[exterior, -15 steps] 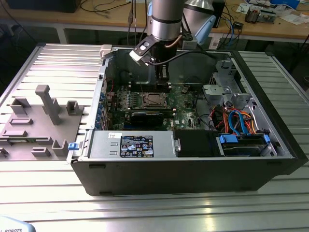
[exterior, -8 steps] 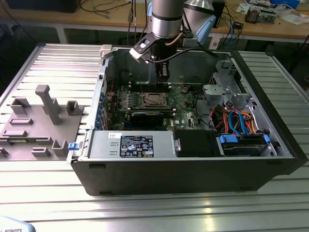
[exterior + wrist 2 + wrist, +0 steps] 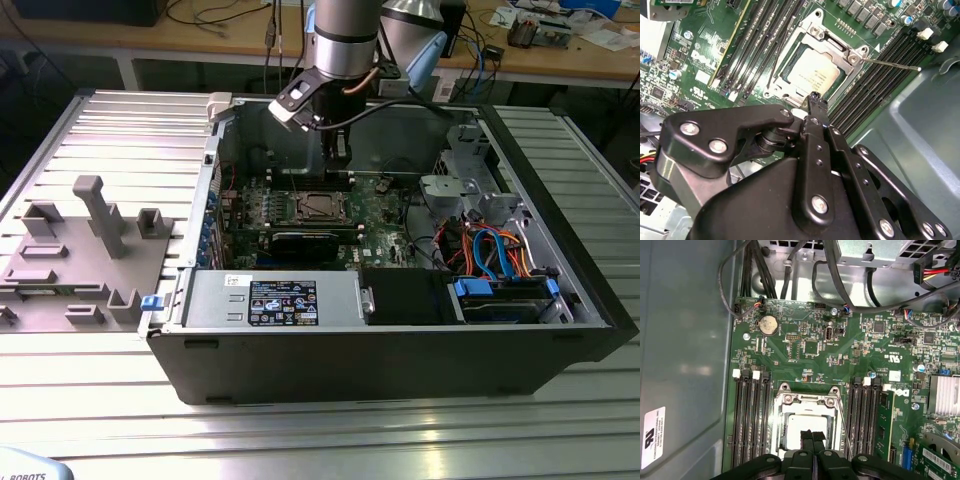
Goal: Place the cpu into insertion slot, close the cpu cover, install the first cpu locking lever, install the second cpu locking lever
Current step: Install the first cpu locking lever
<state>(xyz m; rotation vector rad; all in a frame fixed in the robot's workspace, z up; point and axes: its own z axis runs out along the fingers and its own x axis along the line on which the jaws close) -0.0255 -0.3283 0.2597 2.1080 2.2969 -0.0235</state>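
Robot hand [image 3: 812, 436], fingertips pinched together on nothing, likely for pushing, hangs above the cpu [image 3: 792, 427], which is seated under the lowered cpu cover [image 3: 807, 400]. The nearby locking lever [image 3: 842, 422] stands free.

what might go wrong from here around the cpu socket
1. The gripper hangs with shut jaws right over the cpu; a drop could scratch it or dent the cpu cover.
2. A thin locking lever sticks out past the cover; a sideways move might snag or bend it.
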